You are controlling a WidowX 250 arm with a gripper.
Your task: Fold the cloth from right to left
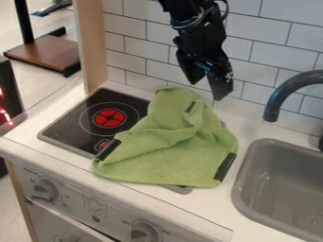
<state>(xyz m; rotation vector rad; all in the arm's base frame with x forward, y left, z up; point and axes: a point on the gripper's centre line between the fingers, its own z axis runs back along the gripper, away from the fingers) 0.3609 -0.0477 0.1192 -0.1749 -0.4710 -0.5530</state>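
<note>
Cloth (170, 163) lies rumpled across the stovetop (72, 123) and counter (247, 124), its right side not brought over leftward; I judge the whole fold remains. My gripper (208, 90) hangs near the cloth's far end, jaws moderately parted, holding nothing.

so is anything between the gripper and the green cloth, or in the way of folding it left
Nothing visible stands between the gripper and the green cloth below it, and nothing visible blocks a fold to the left either. The faucet and sink are off to the cloth's right.
</note>
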